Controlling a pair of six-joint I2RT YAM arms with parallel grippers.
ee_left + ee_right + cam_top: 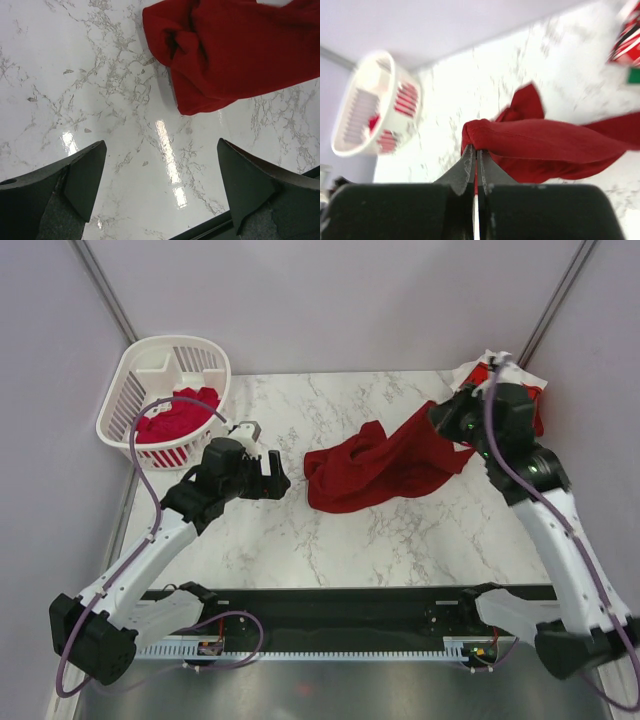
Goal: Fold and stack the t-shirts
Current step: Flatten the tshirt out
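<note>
A dark red cloth t-shirt (375, 470) lies across the white marble surface (400, 540), its long axis running from centre up-right to the right end effector (476, 161), which is clamped on one edge. The left end effector (161, 145), jaws apart and empty, hovers just left of the crumpled free end. The white slotted plastic basket (150, 365) stands far left, out of the way.

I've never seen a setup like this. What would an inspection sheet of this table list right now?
Surface: white marble table, glossy.
Job's things: dark red tee bunched mid-table, one end raised; red cloth in the basket; red-and-white pile at far right corner.
Clutter: white basket, far left.
Pincers: left pincer open over bare table; right pincer shut on the tee.
Cables: purple cable along each arm.
Surroundings: pale walls.
</note>
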